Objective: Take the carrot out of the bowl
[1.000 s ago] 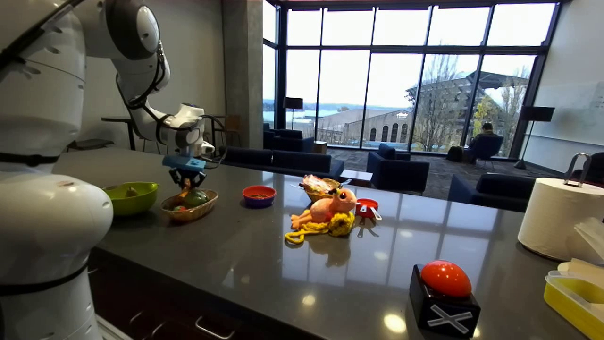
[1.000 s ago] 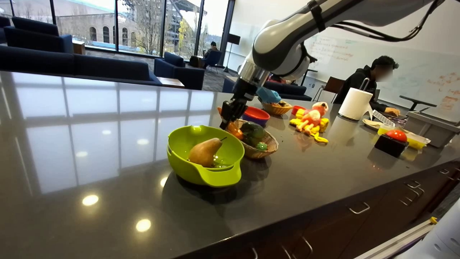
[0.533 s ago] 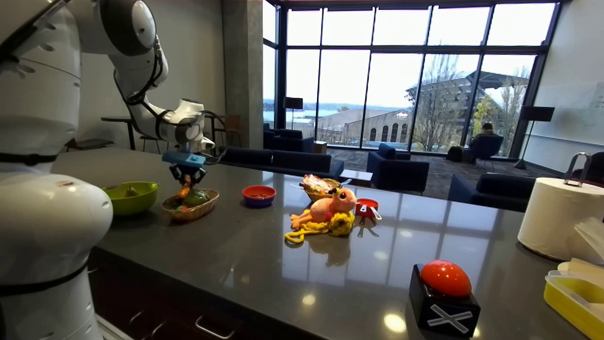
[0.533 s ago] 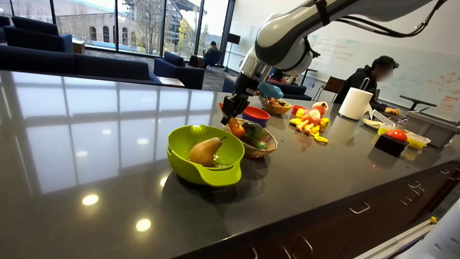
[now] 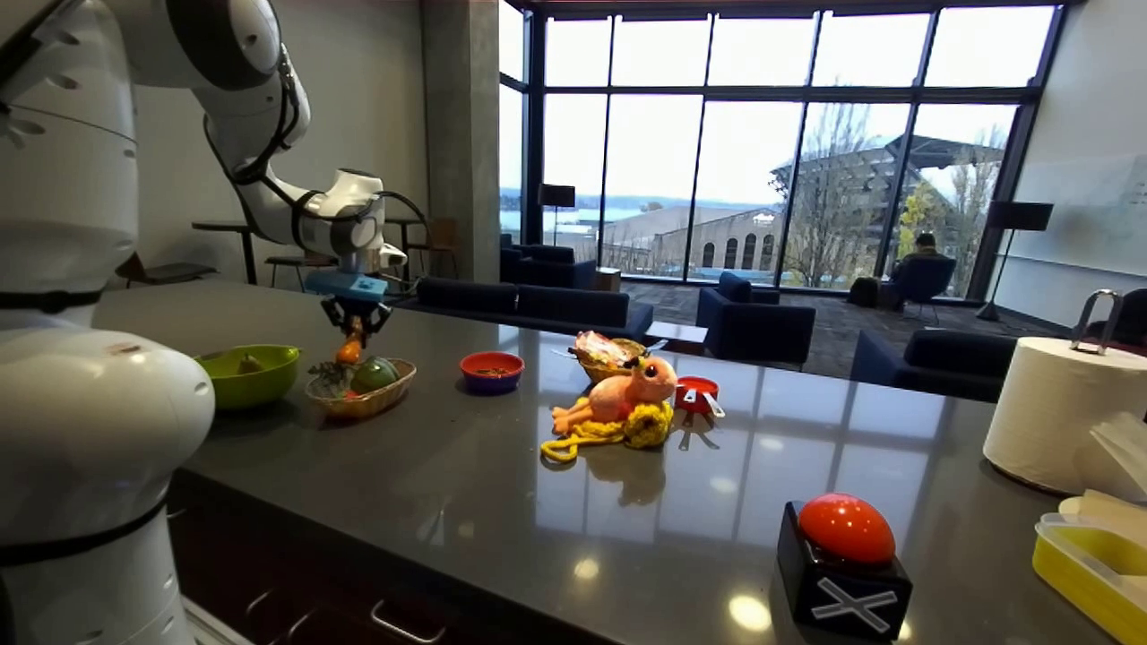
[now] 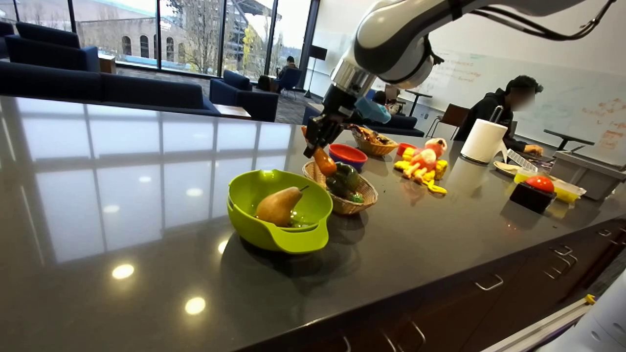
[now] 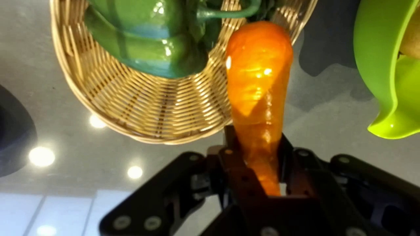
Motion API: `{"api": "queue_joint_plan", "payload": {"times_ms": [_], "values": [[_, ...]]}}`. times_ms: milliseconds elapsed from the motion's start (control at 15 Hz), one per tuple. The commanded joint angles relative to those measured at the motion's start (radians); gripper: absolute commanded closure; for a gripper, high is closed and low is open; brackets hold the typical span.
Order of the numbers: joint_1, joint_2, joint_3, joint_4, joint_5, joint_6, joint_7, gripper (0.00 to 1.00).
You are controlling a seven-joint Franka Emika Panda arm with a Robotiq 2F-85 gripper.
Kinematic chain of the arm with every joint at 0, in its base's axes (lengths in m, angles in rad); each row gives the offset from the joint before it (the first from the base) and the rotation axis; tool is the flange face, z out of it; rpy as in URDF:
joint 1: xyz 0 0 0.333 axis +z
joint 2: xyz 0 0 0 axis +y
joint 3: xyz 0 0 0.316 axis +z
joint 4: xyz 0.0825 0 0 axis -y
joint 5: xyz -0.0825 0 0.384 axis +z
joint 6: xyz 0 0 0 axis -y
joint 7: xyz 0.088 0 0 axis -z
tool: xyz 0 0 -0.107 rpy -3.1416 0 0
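My jaws are clamped on the carrot (image 7: 259, 72), one on each side of its narrow end, parted only by its thickness. In the wrist view its thick end points away from my gripper (image 7: 257, 144), across the right rim of the wicker basket (image 7: 157, 111). In both exterior views the carrot slants thick end down above that basket; whether it brushes anything inside, I cannot tell. Left of it in the wrist view, a green pepper (image 7: 157, 39) lies in the basket.

In an exterior view the lime-green bowl (image 6: 293, 242) stands near and left of the basket, a pear (image 6: 279, 208) in it. Just beyond the basket is a red-and-purple bowl (image 6: 348, 155). Farther right come a plush toy (image 6: 424, 159) and a red button (image 6: 539, 184) on a black box (image 6: 532, 196), with an upright paper roll (image 6: 483, 142) beyond, between the two.
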Motion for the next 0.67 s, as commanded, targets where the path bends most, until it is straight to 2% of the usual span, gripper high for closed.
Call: {"api": "queue_joint_plan", "payload": {"times_ms": [0,600], "values": [[0.016,-0.080,-0.001,-0.006,-0.031,-0.031,0.056,0.93],[0.109,-0.149,0.067,-0.003,-0.015,-0.014,0.132,0.93]]}}
